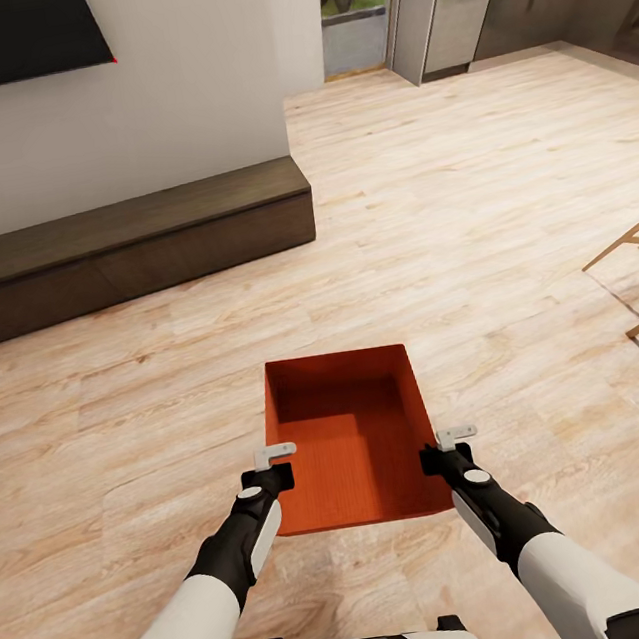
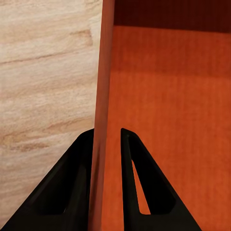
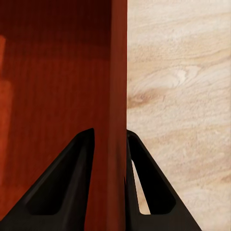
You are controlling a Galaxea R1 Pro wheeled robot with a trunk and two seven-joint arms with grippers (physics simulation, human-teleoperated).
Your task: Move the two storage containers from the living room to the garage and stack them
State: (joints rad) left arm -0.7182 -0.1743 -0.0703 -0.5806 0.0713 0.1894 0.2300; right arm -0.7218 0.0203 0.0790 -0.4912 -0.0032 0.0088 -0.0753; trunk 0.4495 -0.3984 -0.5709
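Transport is judged barely begun: one orange-red ribbed open-top bin (image 1: 349, 427) is held above the light wood plank floor (image 1: 465, 199), left hand (image 1: 274, 457) and right hand (image 1: 454, 437) each clamped on a side wall, garage unreached.

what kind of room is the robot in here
Likely an open-plan living area of a home: light wood plank floor, a long low dark media bench under a wall screen, and kitchen cabinets beyond.
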